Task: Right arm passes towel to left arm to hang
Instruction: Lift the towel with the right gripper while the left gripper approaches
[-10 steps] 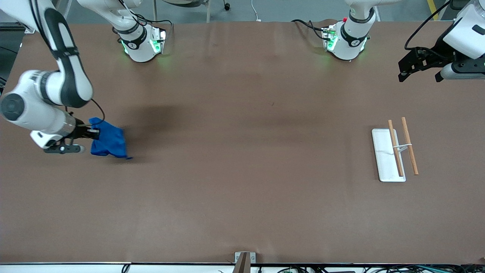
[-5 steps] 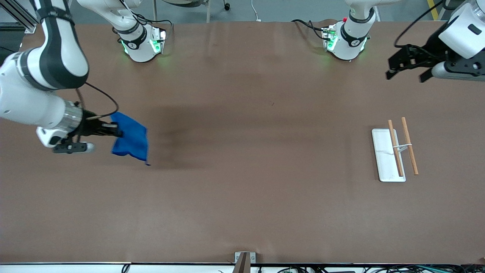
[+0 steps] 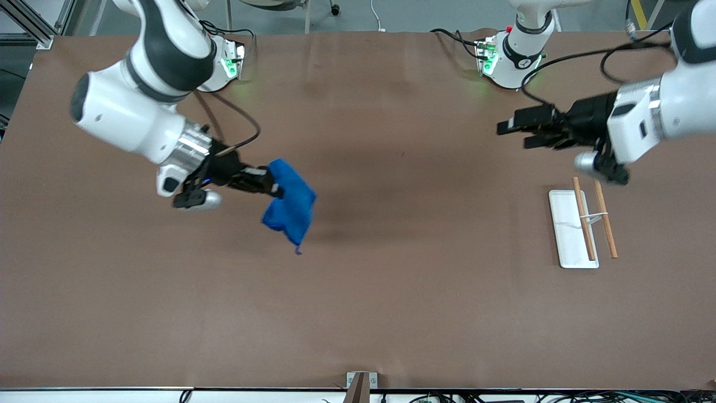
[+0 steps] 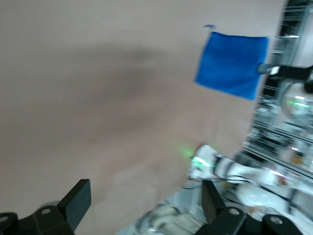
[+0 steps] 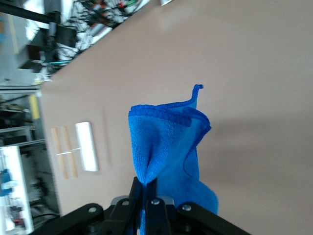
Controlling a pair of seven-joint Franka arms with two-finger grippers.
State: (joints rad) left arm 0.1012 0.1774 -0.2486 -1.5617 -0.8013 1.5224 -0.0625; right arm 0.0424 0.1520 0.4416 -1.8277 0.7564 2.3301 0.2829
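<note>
My right gripper (image 3: 275, 188) is shut on the bright blue towel (image 3: 291, 208) and holds it in the air over the middle of the brown table, toward the right arm's end. The towel hangs folded from the fingers, its small loop tag at the lowest corner. In the right wrist view the towel (image 5: 168, 142) is pinched between the shut fingers (image 5: 146, 188). My left gripper (image 3: 512, 130) is open and empty, in the air over the table toward the left arm's end, pointing at the towel. The left wrist view shows the towel (image 4: 232, 63) far off, with the open gripper (image 4: 144, 205) at the frame's edge.
A white base with two wooden rails (image 3: 584, 224) stands on the table under the left arm's wrist. It also shows in the right wrist view (image 5: 73, 152). Both arm bases stand along the table's edge farthest from the front camera.
My right gripper has carried the towel from the right arm's end of the table toward the middle. My left gripper has swung inward toward the middle and now points at the towel.
</note>
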